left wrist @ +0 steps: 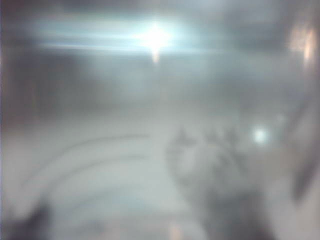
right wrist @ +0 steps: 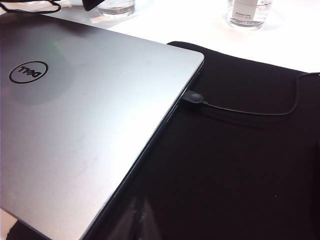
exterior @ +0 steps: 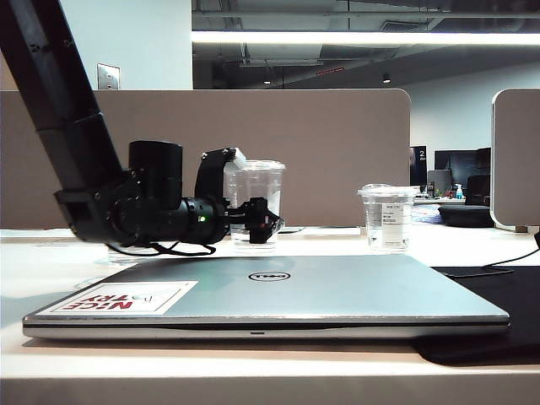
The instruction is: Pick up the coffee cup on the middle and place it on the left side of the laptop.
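Behind the laptop point(exterior: 270, 299), near the middle of the tabletop point(exterior: 472, 249), the coffee cup point(exterior: 256, 198) stands upright with its lid on; the left claw point(exterior: 263, 218) is level at the cup, and its dark fingers point(exterior: 272, 221) show in front of the lower part of the cup; the jaws are spread wide, and whether they touch the cup I cannot tell; the left wrist view is only a blur of clear plastic, very close. The laptop is closed and lies flat along the front edge, with a red and white sticker point(exterior: 126, 298) on its left corner. A shorter cup point(exterior: 388, 217) with a white label stands toward the back right. The laptop's right side rests on a black mat point(right wrist: 235, 165), and a thin cable point(right wrist: 250, 111) is plugged in there. The right claw is seen only as blurred fingertips at the bottom edge of the right wrist view.
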Robot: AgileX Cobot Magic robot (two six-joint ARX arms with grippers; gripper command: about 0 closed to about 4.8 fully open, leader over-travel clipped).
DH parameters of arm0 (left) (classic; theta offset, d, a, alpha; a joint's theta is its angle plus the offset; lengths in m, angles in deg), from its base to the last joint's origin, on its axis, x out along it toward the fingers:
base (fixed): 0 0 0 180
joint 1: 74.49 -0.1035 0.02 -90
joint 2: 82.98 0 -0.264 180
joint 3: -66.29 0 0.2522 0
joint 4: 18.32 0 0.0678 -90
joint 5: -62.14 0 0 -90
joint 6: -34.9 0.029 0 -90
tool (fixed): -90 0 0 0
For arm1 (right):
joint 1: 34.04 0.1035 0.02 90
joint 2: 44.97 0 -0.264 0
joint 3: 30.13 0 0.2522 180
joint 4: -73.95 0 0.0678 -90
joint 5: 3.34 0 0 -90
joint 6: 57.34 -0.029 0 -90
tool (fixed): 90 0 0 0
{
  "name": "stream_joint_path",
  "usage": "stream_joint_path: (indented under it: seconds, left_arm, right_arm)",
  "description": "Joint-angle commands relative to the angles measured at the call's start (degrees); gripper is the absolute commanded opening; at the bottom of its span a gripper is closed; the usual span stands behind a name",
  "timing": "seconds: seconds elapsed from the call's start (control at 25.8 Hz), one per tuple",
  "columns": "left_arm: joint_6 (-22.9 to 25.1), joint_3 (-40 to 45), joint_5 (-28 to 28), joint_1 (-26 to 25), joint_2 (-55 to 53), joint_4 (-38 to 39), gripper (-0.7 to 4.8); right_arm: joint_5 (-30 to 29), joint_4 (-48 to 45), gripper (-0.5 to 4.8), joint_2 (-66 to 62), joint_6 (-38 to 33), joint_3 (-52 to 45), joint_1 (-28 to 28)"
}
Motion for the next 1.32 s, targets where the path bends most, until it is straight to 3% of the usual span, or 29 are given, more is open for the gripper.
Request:
stream_joint_path:
  seconds: [0.04, 0.15, 0.43, 1.12, 1.32]
  left_arm:
    - [1.14, -1.22, 0.61, 0.02, 0.13, 2.99, 4.79]
    - [2.03, -1.33, 0.55, 0.0, 0.13, 3.63, 4.79]
    - [2.05, -1.33, 0.42, -0.07, 0.13, 3.39, 3.26]
    - [0.9, -0.96, 3.65, -0.33, 0.9, -2.51, 3.08]
    - [0.59, 5.42, 4.13, -0.33, 5.14, -6.21, 3.08]
  right_arm:
    - [0.02, -1.03, -0.05, 0.07, 0.0, -0.22, -0.04]
    - [0.02, -1.03, -0.05, 0.07, 0.0, -0.22, -0.04]
    - [0.02, -1.03, -0.05, 0.07, 0.02, -0.22, 0.0]
    - [0.02, -1.03, -0.05, 0.07, 0.0, -0.22, 0.0]
    - [0.02, -1.03, -0.05, 0.09, 0.0, -0.22, 0.0]
